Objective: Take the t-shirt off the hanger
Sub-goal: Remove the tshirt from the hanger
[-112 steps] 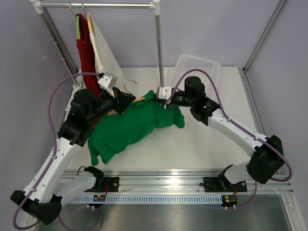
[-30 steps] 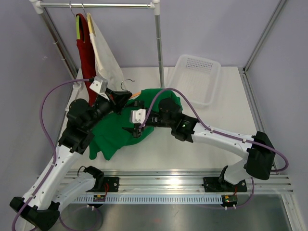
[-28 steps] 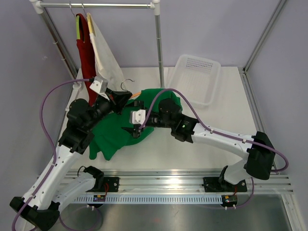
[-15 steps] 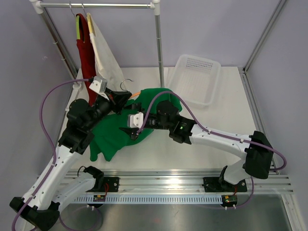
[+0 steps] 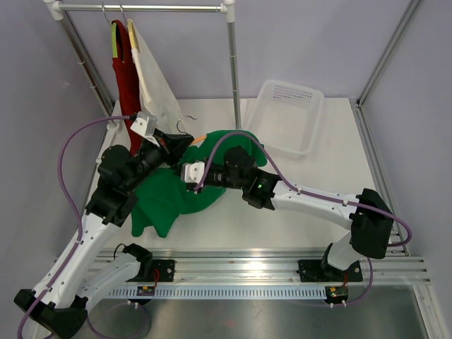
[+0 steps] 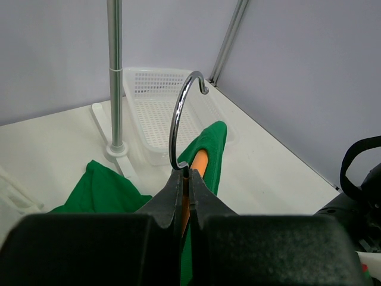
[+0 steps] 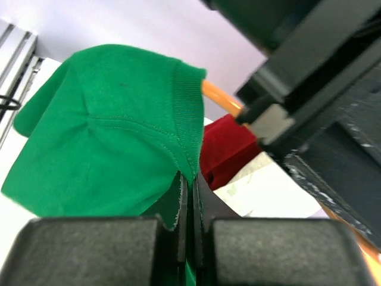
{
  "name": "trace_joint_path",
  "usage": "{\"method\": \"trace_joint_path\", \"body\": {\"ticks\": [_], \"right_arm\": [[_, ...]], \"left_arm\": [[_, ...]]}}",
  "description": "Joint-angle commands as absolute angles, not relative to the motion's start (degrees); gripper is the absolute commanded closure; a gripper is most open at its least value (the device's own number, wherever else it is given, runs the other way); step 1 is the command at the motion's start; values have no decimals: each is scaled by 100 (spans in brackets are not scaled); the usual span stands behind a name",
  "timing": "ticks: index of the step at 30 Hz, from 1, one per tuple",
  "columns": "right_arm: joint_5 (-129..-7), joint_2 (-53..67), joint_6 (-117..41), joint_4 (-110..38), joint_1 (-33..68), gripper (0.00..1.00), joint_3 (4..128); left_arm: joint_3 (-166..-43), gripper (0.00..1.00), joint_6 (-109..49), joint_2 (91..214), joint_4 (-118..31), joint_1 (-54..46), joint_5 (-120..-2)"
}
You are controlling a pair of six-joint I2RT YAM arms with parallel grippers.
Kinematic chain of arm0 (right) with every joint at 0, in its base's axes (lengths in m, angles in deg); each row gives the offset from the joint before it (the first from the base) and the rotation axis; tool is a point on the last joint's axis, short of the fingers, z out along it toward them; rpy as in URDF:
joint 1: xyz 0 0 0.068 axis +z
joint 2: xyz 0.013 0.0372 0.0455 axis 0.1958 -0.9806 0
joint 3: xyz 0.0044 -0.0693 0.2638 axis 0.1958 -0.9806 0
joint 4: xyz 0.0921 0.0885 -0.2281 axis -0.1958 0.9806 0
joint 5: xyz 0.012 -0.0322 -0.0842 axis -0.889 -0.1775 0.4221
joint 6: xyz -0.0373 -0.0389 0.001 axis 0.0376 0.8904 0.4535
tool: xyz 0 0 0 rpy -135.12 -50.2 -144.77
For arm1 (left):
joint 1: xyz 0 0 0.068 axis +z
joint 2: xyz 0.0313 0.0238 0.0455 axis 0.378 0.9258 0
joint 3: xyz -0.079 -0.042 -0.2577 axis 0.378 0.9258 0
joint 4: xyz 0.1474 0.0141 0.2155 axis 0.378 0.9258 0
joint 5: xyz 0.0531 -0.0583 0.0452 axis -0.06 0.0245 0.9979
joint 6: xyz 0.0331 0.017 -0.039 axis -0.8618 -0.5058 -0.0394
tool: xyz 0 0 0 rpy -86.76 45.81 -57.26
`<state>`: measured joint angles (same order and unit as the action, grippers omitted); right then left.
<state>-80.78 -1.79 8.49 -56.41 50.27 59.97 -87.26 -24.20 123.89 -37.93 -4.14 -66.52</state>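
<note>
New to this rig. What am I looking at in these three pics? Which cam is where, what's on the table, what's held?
Two robot arms are bolted at the table's near edge, each ending in a two-finger gripper. The wide picture comes from a fixed camera overhead; the other two come from a camera on each wrist. The grippers hold a green t-shirt on an orange hanger above the table, and on the table lies a white basket. A red garment and a cream garment hang on the rail behind. The left gripper is shut on the hanger just below its metal hook. The right gripper pinches the t-shirt's collar edge.
</note>
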Motion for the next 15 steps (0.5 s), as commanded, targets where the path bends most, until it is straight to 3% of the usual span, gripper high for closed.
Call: {"method": "trace_joint_path", "body": {"ticks": [1, 15], "right_arm": [[-7757, -122, 582, -6168, 5076, 100, 6154], [-6228, 695, -227, -6344, 5067, 100, 5828]], "left_arm": [[-8846, 100, -2370, 12195, -4602, -442, -6715], [-8802, 100, -2625, 12326, -4937, -442, -6865]]}}
